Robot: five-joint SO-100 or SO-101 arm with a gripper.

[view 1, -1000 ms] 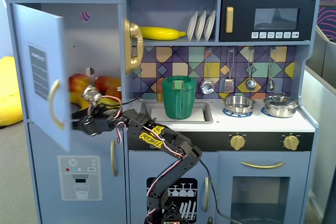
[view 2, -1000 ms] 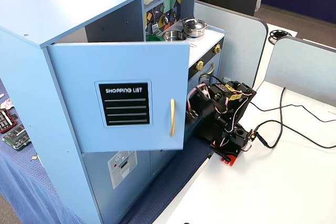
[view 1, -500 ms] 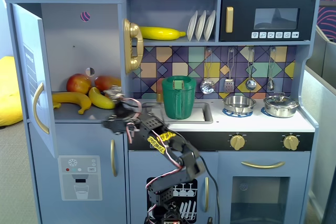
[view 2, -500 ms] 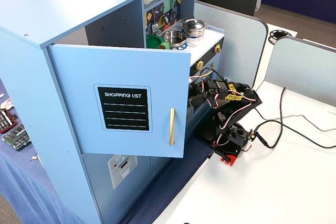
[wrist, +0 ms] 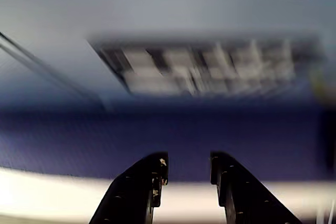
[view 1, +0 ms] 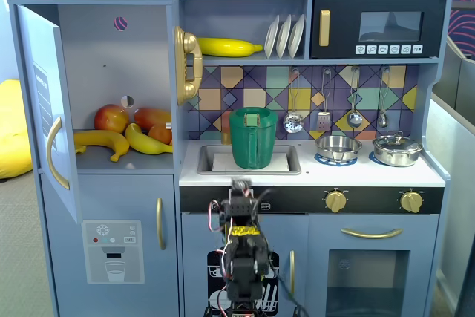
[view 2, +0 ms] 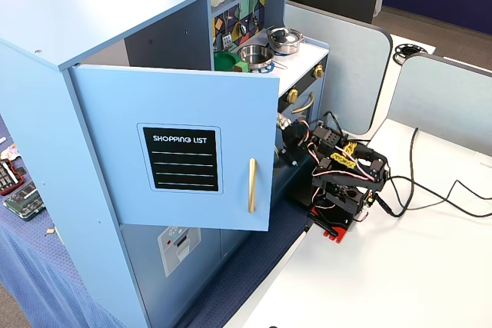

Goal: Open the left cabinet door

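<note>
The left cabinet door point(view 2: 177, 113) stands swung wide open, showing its black "SHOPPING LIST" panel point(view 2: 181, 159) and gold handle point(view 2: 251, 184). In a fixed view from the front it is nearly edge-on at the far left point(view 1: 46, 94). The open compartment holds apples and bananas point(view 1: 126, 135). My gripper point(wrist: 189, 169) is open and empty, jaws parted with nothing between them. The arm is folded low in front of the kitchen's middle point(view 1: 241, 257), to the right of the door and apart from it point(view 2: 338, 182). The wrist view is blurred.
The blue door with the grey dispenser panel point(view 1: 111, 250) sits shut below the open compartment. A green jug point(view 1: 252, 137) stands in the sink. A blurred picture panel point(wrist: 210, 69) faces the gripper. Cables point(view 2: 430, 190) trail over the white table point(view 2: 384, 282).
</note>
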